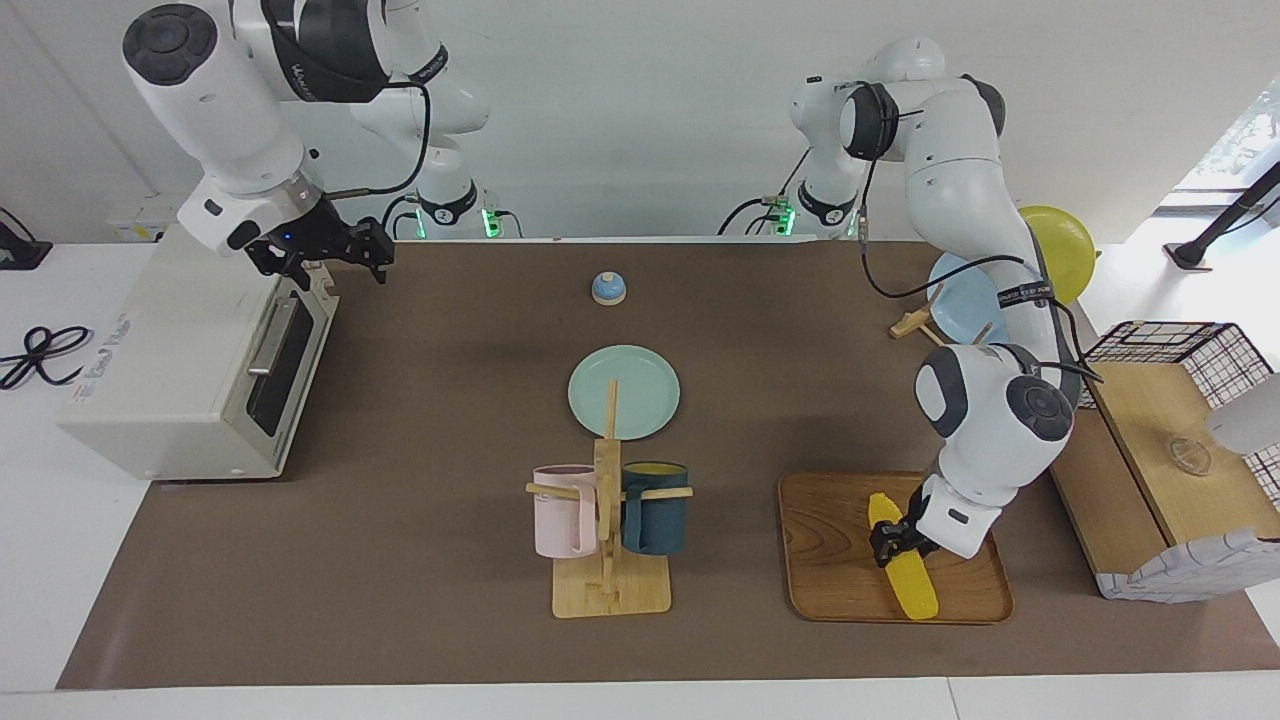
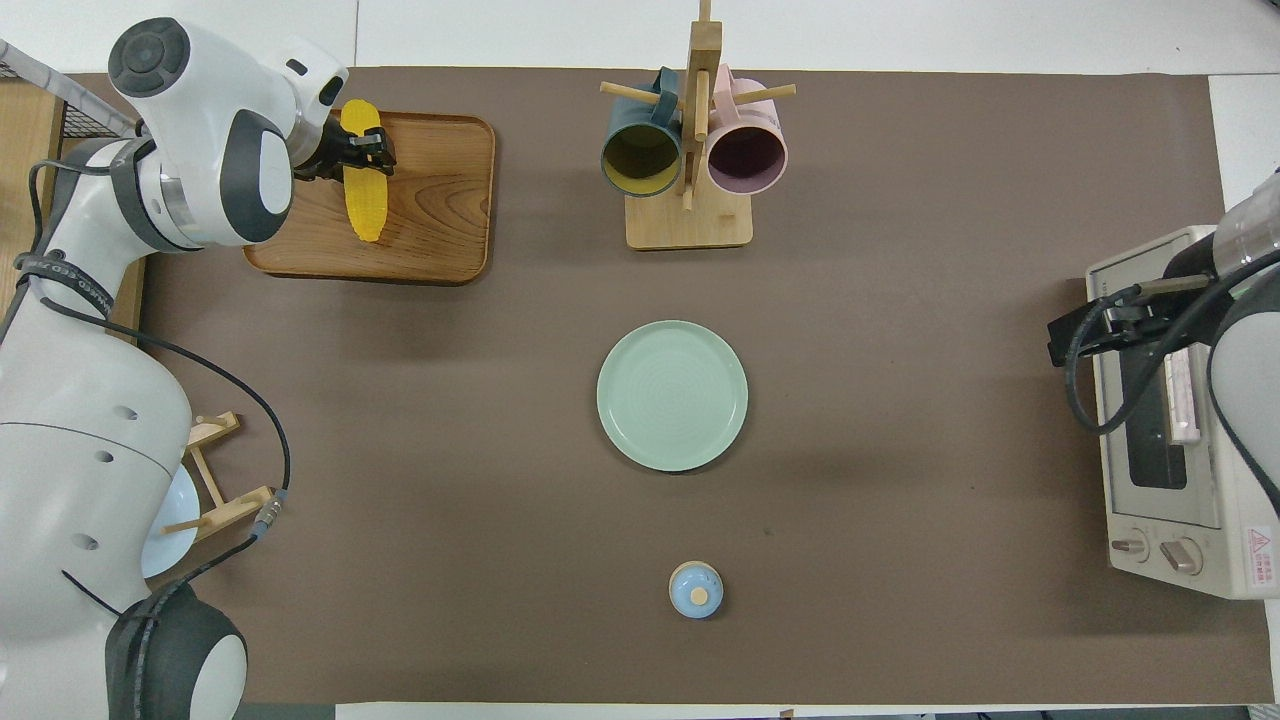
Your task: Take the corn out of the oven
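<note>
corn (image 1: 906,568): yellow cob, lying flat near the left arm's end, by the table's farther edge
oven (image 1: 190,365): off-white, door shut, at the right arm's end

Brown mat (image 1: 450,420) on white table (image 1: 60,560), plain white wall (image 1: 620,120), daylit window (image 1: 1235,140)

green plate (image 2: 672,395), mug rack (image 2: 688,215), wooden tray (image 2: 440,215)

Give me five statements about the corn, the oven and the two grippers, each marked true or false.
1. The corn lies on the wooden tray. True.
2. The left gripper is at the corn. True.
3. The oven door hangs wide open. False: it looks shut.
4. The right gripper holds the corn. False: it is over the oven's door end, with nothing in it.
5. The corn sits on the green plate. False: that plate is bare.
</note>
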Action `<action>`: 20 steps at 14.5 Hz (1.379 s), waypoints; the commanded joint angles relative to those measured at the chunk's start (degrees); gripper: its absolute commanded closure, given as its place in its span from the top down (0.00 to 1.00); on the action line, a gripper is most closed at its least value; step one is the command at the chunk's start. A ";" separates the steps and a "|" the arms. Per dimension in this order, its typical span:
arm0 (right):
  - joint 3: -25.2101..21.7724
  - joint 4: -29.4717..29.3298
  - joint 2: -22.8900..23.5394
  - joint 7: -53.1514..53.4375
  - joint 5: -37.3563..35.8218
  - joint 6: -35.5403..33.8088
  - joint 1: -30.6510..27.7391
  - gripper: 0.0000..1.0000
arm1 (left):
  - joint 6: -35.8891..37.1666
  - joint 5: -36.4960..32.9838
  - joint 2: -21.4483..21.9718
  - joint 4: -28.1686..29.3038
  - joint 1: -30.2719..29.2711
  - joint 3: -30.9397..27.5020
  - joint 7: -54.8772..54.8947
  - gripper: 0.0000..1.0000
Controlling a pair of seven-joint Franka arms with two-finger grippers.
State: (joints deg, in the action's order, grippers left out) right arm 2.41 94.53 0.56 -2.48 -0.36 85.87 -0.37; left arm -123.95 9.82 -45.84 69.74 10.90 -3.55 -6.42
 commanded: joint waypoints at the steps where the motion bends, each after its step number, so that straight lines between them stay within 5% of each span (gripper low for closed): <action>1: -0.39 -1.72 0.85 1.86 0.27 -1.06 0.98 1.00 | 1.43 -0.24 -1.44 -2.33 -0.62 0.21 2.55 1.00; 7: -0.21 -1.28 0.32 2.04 0.71 -0.79 0.64 1.00 | 11.08 -2.52 9.70 0.83 -0.71 -0.22 2.03 1.00; 14: -0.13 -1.81 -0.20 2.13 1.41 -0.53 0.55 1.00 | 34.72 -7.62 30.53 5.31 -0.44 -3.65 1.59 1.00; 20: -0.13 -1.72 -0.56 2.21 1.33 -0.44 0.72 1.00 | 41.95 -7.71 43.81 16.28 -0.01 -3.57 -0.16 1.00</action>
State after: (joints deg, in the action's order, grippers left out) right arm 2.32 93.00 0.33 -1.29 -0.36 85.86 0.42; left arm -81.60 3.38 -6.89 78.99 10.72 -7.60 -5.29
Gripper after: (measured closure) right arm 0.000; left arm 0.000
